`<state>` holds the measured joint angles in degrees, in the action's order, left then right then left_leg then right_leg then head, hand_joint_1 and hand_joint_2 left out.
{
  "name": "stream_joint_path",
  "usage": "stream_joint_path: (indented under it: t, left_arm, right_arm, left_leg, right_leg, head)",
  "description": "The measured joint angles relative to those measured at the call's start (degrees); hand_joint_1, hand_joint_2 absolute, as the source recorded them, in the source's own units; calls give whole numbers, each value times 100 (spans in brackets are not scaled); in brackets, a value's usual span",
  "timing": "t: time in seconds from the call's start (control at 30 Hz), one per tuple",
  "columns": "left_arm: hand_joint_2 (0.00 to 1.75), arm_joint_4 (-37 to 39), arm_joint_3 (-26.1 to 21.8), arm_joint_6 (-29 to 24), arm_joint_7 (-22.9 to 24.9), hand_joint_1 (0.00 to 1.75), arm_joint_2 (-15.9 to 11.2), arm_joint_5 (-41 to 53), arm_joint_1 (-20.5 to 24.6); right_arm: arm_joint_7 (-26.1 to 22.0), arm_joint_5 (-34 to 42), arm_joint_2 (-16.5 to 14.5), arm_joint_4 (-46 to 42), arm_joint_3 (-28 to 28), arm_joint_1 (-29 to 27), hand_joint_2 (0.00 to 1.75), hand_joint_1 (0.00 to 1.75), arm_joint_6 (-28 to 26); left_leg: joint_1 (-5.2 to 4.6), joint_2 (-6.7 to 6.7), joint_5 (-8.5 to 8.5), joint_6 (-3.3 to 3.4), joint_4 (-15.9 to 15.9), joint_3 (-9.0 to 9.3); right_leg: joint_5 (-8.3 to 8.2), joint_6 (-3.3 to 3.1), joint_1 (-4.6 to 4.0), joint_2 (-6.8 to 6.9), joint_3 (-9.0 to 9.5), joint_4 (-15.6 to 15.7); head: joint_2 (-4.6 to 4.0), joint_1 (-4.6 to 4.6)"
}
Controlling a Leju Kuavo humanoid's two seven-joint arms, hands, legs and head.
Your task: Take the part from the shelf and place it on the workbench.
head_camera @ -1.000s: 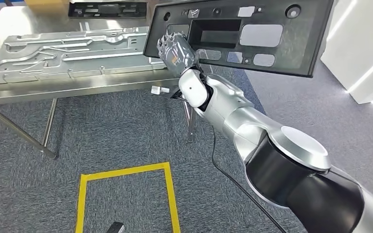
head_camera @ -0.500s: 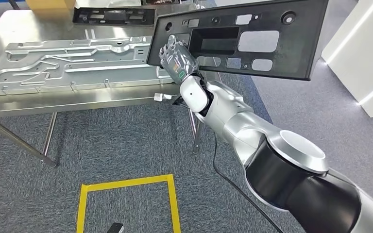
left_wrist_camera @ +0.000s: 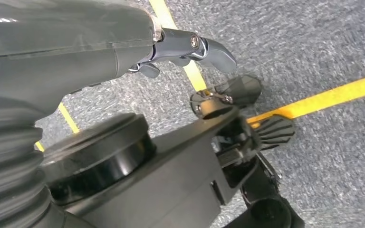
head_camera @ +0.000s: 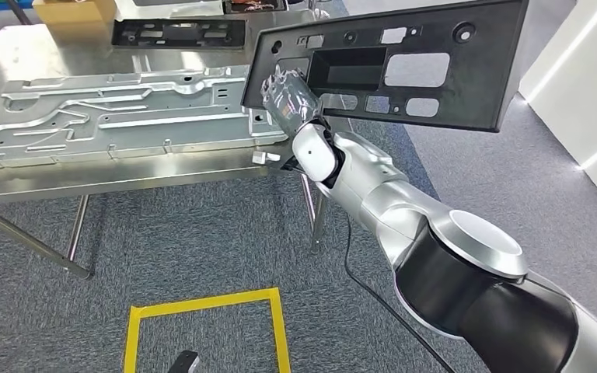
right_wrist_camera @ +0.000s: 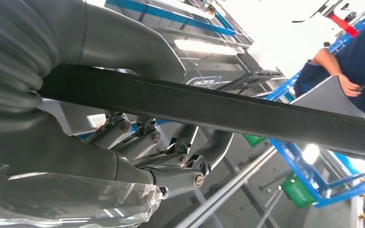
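Observation:
The part is a long black plastic panel point(head_camera: 435, 70) with several cut-outs, held up off the ground over the right end of the steel workbench point(head_camera: 124, 177). My right hand point(head_camera: 286, 95) grips its near left end, thumb on one face and fingers on the other. In the right wrist view the panel's edge point(right_wrist_camera: 218, 107) runs between the thumb and the curled fingers point(right_wrist_camera: 171, 152). My left hand point(left_wrist_camera: 76, 52) hangs low over the carpet, holding nothing, its fingers apart.
A large silver stamped metal sheet point(head_camera: 116, 116) covers most of the workbench. A second black panel point(head_camera: 177, 33) and a cardboard box point(head_camera: 74, 9) lie at its far edge. A yellow taped square point(head_camera: 202, 311) marks the carpet. A white cabinet point(head_camera: 583, 78) stands at right. A person point(right_wrist_camera: 351, 61) stands beyond.
The whole view has shifted: the workbench and the yellow square sit lower in the picture, so the camera moved. My right hand still grips the panel, now a little further over the bench end.

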<state>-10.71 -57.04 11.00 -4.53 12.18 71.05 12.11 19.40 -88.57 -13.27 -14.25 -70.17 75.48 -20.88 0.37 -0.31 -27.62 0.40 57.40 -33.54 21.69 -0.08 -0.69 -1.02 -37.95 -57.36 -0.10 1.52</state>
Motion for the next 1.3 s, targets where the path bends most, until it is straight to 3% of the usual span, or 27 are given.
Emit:
stream_joint_path:
  t: [0.1,0.17,0.23,0.27,0.33,0.4,0.47,0.5,0.57,0.63,0.67,0.7,0.73,0.8,0.83,0.87,0.93,0.97,1.0,1.07,1.13,1.17,1.23,1.27,1.3]
  left_arm:
    - [175,0,-2,17,-11,0,-1,1,2]
    - [175,0,-3,28,-15,0,-1,1,4]
    - [175,0,-3,36,-17,0,-2,1,-3]
    - [175,0,-3,39,-17,0,-3,1,-10]
    - [175,0,-4,44,-17,0,-2,-2,-21]
    - [175,1,-5,45,-17,0,7,-7,-34]
    - [175,2,-7,43,-21,0,19,-14,-27]
    - [175,3,-9,43,-23,0,24,-17,-20]
    - [175,2,-11,44,-28,0,26,-23,-4]
    - [175,2,-12,44,-32,0,28,-29,1]
    - [175,2,-12,38,-32,0,28,-33,-4]
    - [175,2,-12,20,-29,0,27,-37,-15]
    - [175,2,-13,-8,-25,0,26,-35,-33]
    - [175,2,-15,-70,-10,0,23,-19,-67]
    - [175,2,-16,-88,-1,0,22,-9,-78]
    - [175,2,-16,-95,8,0,22,-2,-89]
    - [175,7,-15,-92,19,0,22,4,-128]
    - [175,10,-15,-84,15,0,22,8,-144]
    - [175,14,-15,-70,3,0,23,16,-152]
    - [175,15,-15,-43,-49,0,28,30,-112]
    - [175,15,-14,-30,-120,0,33,35,-33]
    - [175,14,-13,-24,-151,0,35,39,7]
    - [175,14,-10,2,-186,0,34,57,63]
    - [175,14,-9,18,-195,0,34,70,75]
    - [175,14,-8,34,-201,0,33,83,80]
  right_arm:
    - [-3,0,-1,-7,-3,26,175,175,6]
    - [-11,0,-1,-9,-7,39,175,175,16]
    - [-28,0,1,-9,-12,24,175,175,33]
    - [-37,-1,1,-9,-15,11,175,175,42]
    - [-43,0,1,-9,-21,2,175,175,56]
    - [-45,-1,12,-8,-28,-1,175,175,59]
    - [-51,-2,21,-8,-40,-11,175,175,60]
    - [-54,-2,16,-10,-45,-12,175,175,61]
    - [-48,-1,5,-13,-48,2,175,175,66]
    - [-38,1,2,-13,-50,4,175,175,70]
    - [-37,1,1,-11,-51,-19,175,175,72]
    - [-38,2,1,-10,-51,-53,175,175,71]
    - [-43,7,-1,-10,-51,-95,175,175,63]
    - [-80,45,-3,-9,-23,-163,175,175,11]
    - [-125,104,-9,-10,11,-184,175,175,-31]
    - [-198,215,-17,-11,62,-211,175,175,-77]
    - [-569,803,-41,-21,284,-323,175,175,-139]
    - [-890,1273,-63,-37,490,-403,175,175,-142]
    - [-1261,1810,-87,-61,771,-492,175,175,-131]
    - [-1954,2781,-170,-123,1479,-648,175,175,-35]
    - [-2516,3495,-273,-183,2217,-779,175,175,146]
    - [-2757,3769,-324,-207,2551,-853,175,175,268]
    - [-3078,4238,-419,-242,3051,-1066,175,175,526]
    - [-3149,4493,-448,-264,3194,-1201,175,175,646]
    - [-3180,4767,-475,-292,3272,-1342,175,175,742]
  left_leg:
    - [17,-9,16,130,-16,194]
    - [22,-12,-67,161,-20,352]
    - [21,-15,-199,162,-21,511]
    - [22,-22,-277,158,-21,607]
    - [22,-42,-459,142,-24,839]
    - [21,-52,-672,107,-48,1084]
    - [24,-60,-823,44,-174,1284]
    - [24,-61,-811,2,-231,1383]
    - [25,-58,-582,-73,-75,1414]
    - [20,-43,-313,-87,644,1063]
    - [23,-33,-333,-70,1043,776]
    - [19,-29,-501,-62,1331,479]
    - [17,-27,-779,-68,1478,209]
    - [15,-23,-1301,-93,1379,-214]
    - [17,-22,-1312,-96,1172,-370]
    - [19,-21,-1032,-83,884,-499]
    - [7,-21,306,-35,166,-690]
    - [-4,-24,886,-13,-70,-749]
    - [-19,-27,1241,6,-189,-790]
    - [-30,-36,1229,49,-148,-804]
    - [-23,-37,1151,109,-138,-770]
    - [-19,-37,1115,131,-140,-745]
    - [-24,-36,1037,156,-131,-698]
    - [-26,-38,998,158,-119,-672]
    - [-28,-46,958,158,-102,-643]
  right_leg:
    - [80,86,21,22,-45,-256]
    - [215,130,48,48,-386,-829]
    - [385,167,71,67,-874,-1461]
    - [430,172,80,73,-1042,-1578]
    - [310,145,86,78,-1100,-1236]
    - [-311,77,52,69,-947,-474]
    - [-766,6,3,57,-816,-65]
    - [-768,-26,-13,55,-768,-35]
    - [-582,-114,-15,62,-557,31]
    - [-406,-187,-6,58,-248,156]
    - [-323,-201,-3,55,-87,213]
    - [-237,-209,-2,53,71,257]
    - [-146,-208,-3,46,226,290]
    - [63,-201,-5,29,526,322]
    - [177,-197,-11,20,666,325]
    - [295,-192,-18,14,801,322]
    - [530,-167,-46,-6,992,270]
    - [647,-143,-58,-22,1035,230]
    - [744,-116,-59,-38,1055,193]
    - [899,-58,-42,-49,1083,156]
    - [1090,11,-17,-9,982,-110]
    - [1235,47,1,16,815,-425]
    - [1506,109,32,44,291,-1256]
    - [1529,122,44,46,64,-1539]
    - [1434,120,49,49,-75,-1620]
  head:
    - [-1,1]
    - [-1,0]
    - [-1,1]
    - [-1,1]
    - [-1,1]
    - [-1,3]
    - [-1,-17]
    - [-1,-26]
    - [-1,-37]
    - [-1,-34]
    - [-1,-33]
    - [-1,-31]
    - [-1,-31]
    - [-1,-31]
    - [-1,-30]
    - [-1,-31]
    - [-1,-32]
    - [-1,-33]
    - [-1,-33]
    - [-1,-32]
    - [0,-32]
    - [0,-33]
    - [0,-32]
    - [-1,-32]
    - [-1,-33]
